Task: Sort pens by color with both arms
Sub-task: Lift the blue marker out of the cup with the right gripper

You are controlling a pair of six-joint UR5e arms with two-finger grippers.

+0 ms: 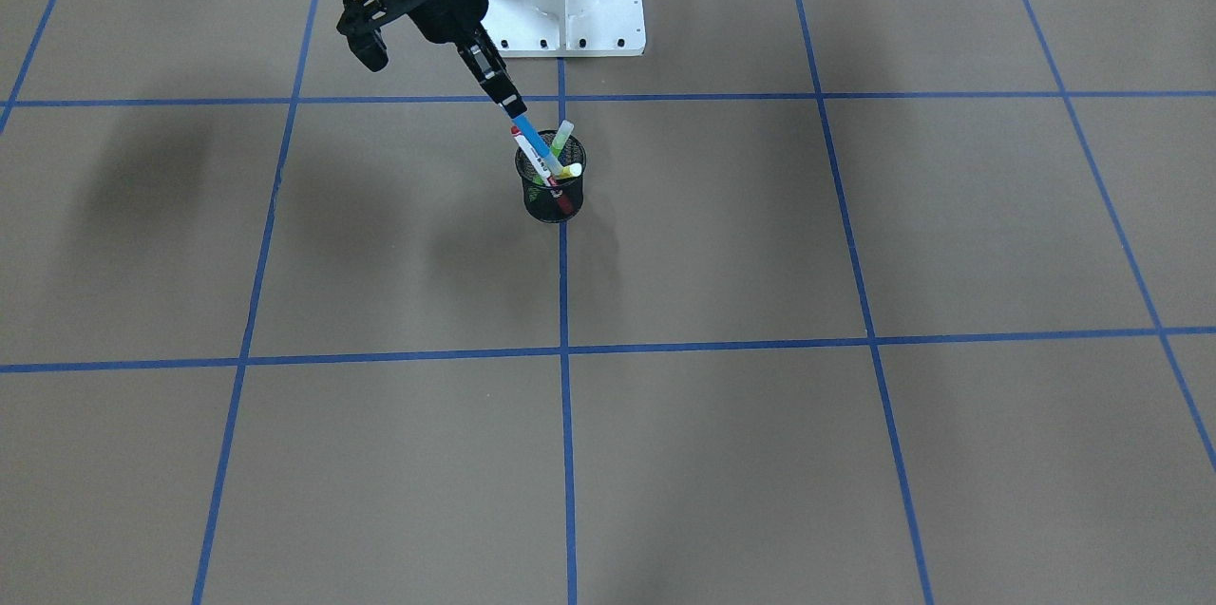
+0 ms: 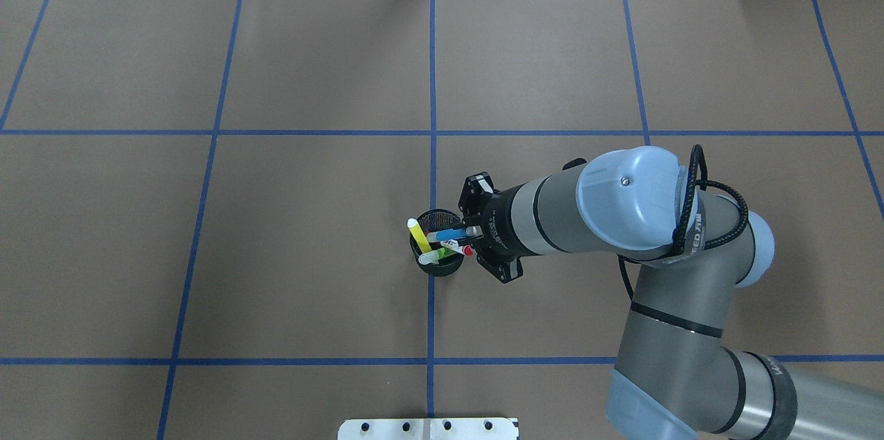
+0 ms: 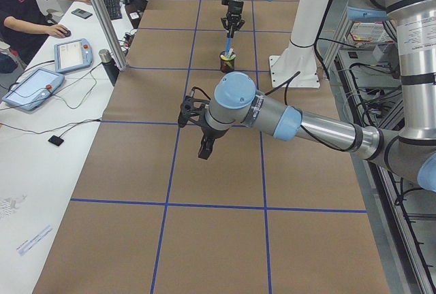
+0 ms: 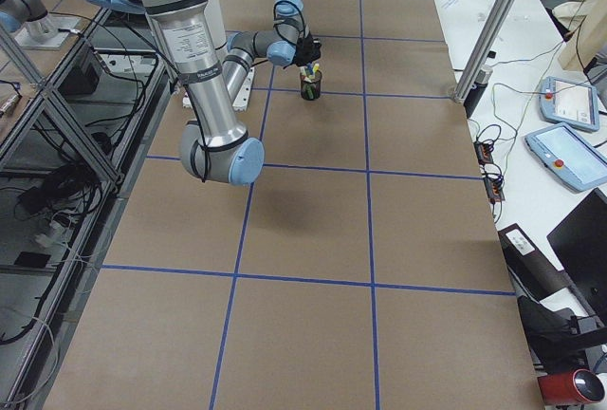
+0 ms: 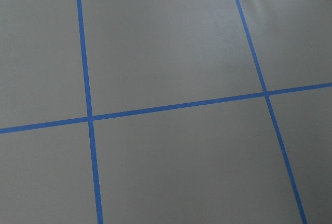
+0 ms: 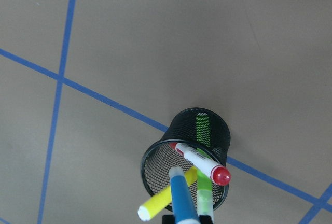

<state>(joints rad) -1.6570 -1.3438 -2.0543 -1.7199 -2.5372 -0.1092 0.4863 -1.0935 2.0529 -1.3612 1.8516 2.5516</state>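
Your right gripper (image 1: pixel 511 103) has its 2 fingers pinched together on the top end of the blue pen (image 1: pixel 534 142). That pen slants down from the claw into the black mesh cup (image 1: pixel 546 204), which stands just below and ahead of the fingertips. The pen's lower end is inside the cup, so by my reading the lift-out is not yet done.

The other 3 pens share that cup:
- The red-capped pen (image 6: pixel 199 163) lies right beside the blue one, with its cap nearest the claw's tips.
- The lime green pen (image 6: pixel 203 195) leans just under the red-capped one.
- The yellow pen (image 6: pixel 163 199) leans on the other side of the blue pen, toward the side of the cup away from the claw.

Your left gripper (image 3: pixel 204 150) hangs well apart from the cup. Its own camera shows only bare table (image 5: pixel 181 42) and blue tape lines (image 5: pixel 176 107). It appears in just 1 side view, so I cannot tell whether its fingers are apart or together.

As for progress, I count 0 of 4 pens sorted. No pen lies on the table in any view, and nothing marks where each colour should go. Pulling the blue pen clear and setting it down is the step in hand. After that, 3 pens remain, and the left arm has yet to take its share.
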